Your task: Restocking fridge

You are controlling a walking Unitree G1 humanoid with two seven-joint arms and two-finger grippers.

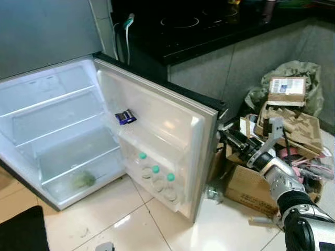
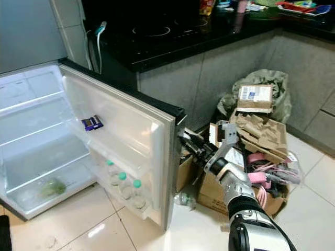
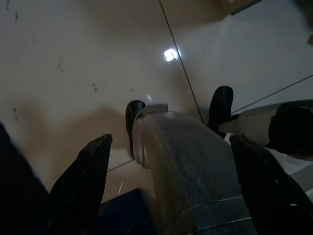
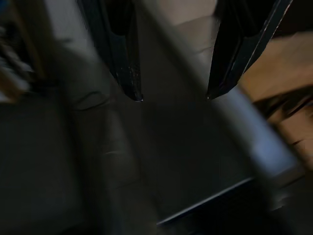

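Observation:
The small fridge stands open on the floor, and its door is swung out toward me. Three green-capped bottles stand in the door's lower shelf, and a small blue packet lies on the shelf above them. A green vegetable lies on the fridge's bottom. My right gripper reaches to the door's outer edge from behind. In the right wrist view its fingers are apart, open, with a blurred grey edge between them. My left gripper hangs open over the floor tiles.
Cardboard boxes full of packing rubbish and a green bag crowd the floor right of the door. A plastic bottle lies by the box. A black counter with a hob runs behind. A dark object sits at bottom left.

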